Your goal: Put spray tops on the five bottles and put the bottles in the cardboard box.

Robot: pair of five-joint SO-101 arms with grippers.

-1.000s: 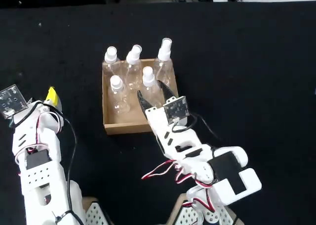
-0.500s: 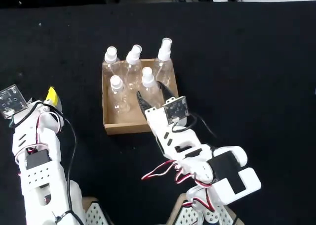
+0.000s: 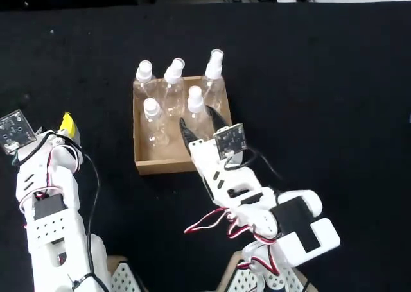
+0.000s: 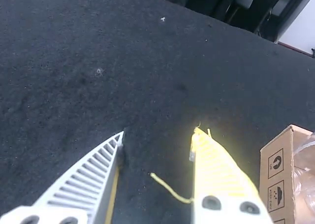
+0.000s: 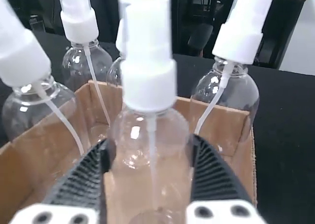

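Five bottles (image 3: 156,130) stood in the one cardboard box (image 3: 160,165), each wearing one of five white spray tops (image 3: 144,69). The right gripper (image 3: 196,114), reaching in from five o'clock, had the nearest bottle (image 5: 150,135) between its two opening fingers. At the box's nine o'clock, the left gripper (image 4: 158,134) hung spread above the black table (image 3: 321,80), grasping nothing.
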